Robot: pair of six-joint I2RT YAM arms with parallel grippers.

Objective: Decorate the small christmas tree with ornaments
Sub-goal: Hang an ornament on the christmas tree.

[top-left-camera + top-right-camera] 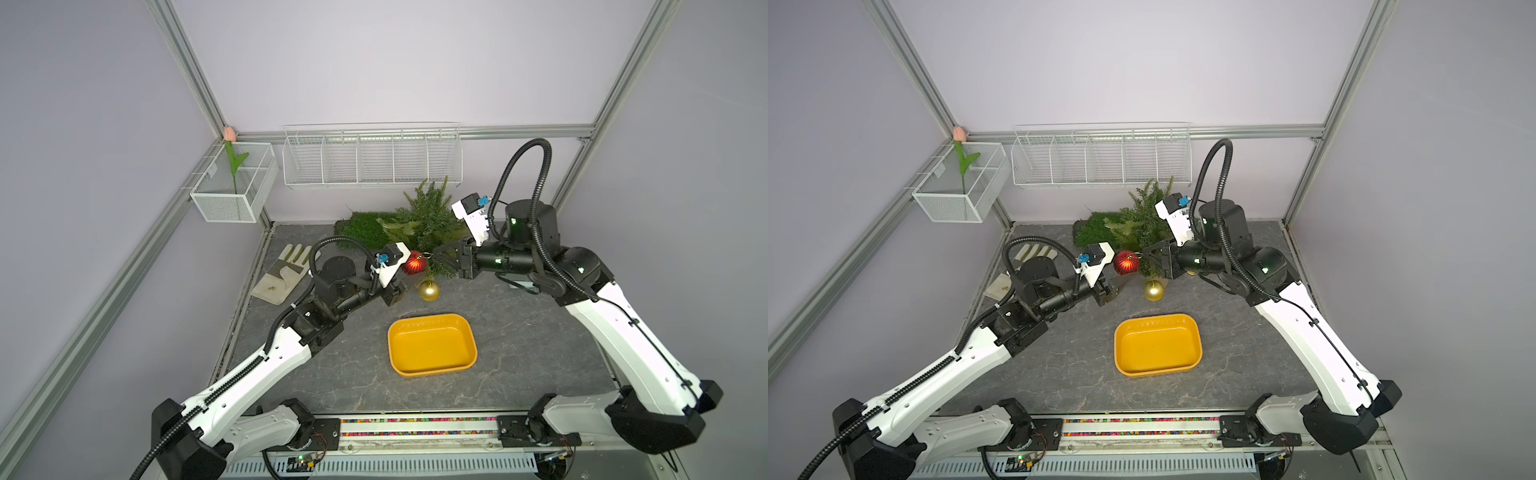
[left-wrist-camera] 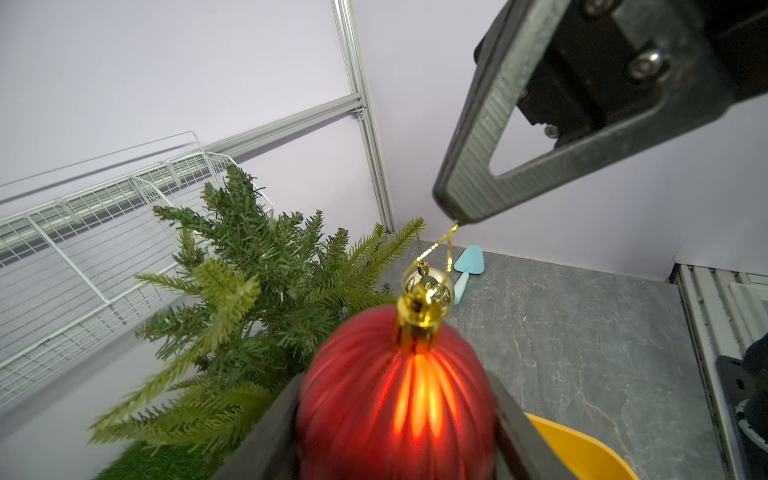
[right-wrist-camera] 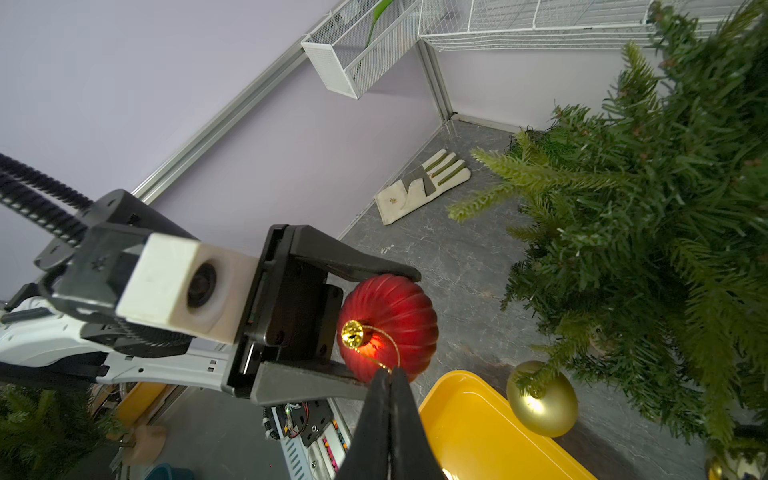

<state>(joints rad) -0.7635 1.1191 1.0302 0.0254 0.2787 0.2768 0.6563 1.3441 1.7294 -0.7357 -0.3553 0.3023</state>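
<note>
The small christmas tree [image 1: 428,216] stands upright just above the centre of both top views, at the back of the grey table [image 1: 519,332]. The green grass mat [image 1: 359,228] lies just left of it.

Just below and left of its lowest branches, the red ornament [image 1: 413,264] is held off the table between the 2 arms. The left gripper [image 3: 388,328] has its 2 fingers spread around the ribbed ball, 1 against each side. The right gripper [image 2: 455,217] has its fingers pressed together, pinching the gold loop [image 2: 435,244] that rises from the ornament's cap.

Just below the red ball in the top views, the matte gold ornament [image 1: 429,290] seems to hang from a low branch tip, though needles hide its cap.

The yellow tray [image 1: 432,323] lies at lower centre, apart from both balls. A pale glove [image 1: 286,270] lies at centre left, near the table's edge.
</note>
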